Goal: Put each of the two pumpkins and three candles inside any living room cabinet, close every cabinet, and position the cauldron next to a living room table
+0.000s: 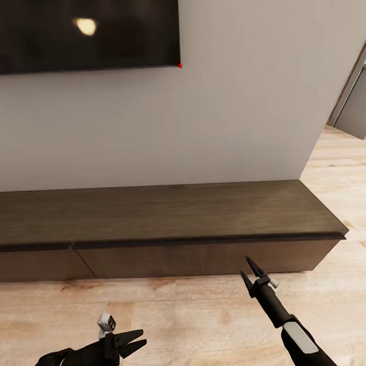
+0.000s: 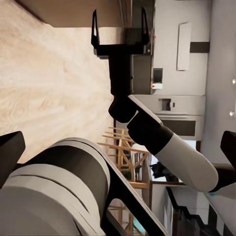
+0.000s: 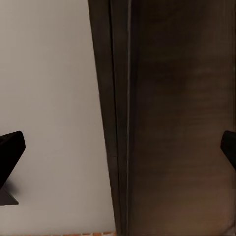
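Cabinet (image 1: 168, 216), the long low dark brown unit, stood against the pale wall below a dark screen (image 1: 78, 30), its flat drawer fronts all appearing flush and shut in the head view. The right gripper (image 1: 251, 269) hovered just in front of the right-hand drawer front, its jaws spread apart and empty; in the right wrist view the cabinet's edge and top (image 3: 177, 118) lay between the two dark fingertips (image 3: 10, 152), close ahead. The left gripper (image 1: 135, 340) hung low over the wooden floor (image 1: 184, 317), well apart from the cabinet, its jaws spread wide open and holding nothing. The left wrist view looked across at the right gripper (image 2: 119, 29) with its jaws wide. No pumpkin, candle, cauldron or coffee table appeared, so whether anything was already stowed could not be told; judged from this, opening a drawer was the step in hand, with most of the task probably left.
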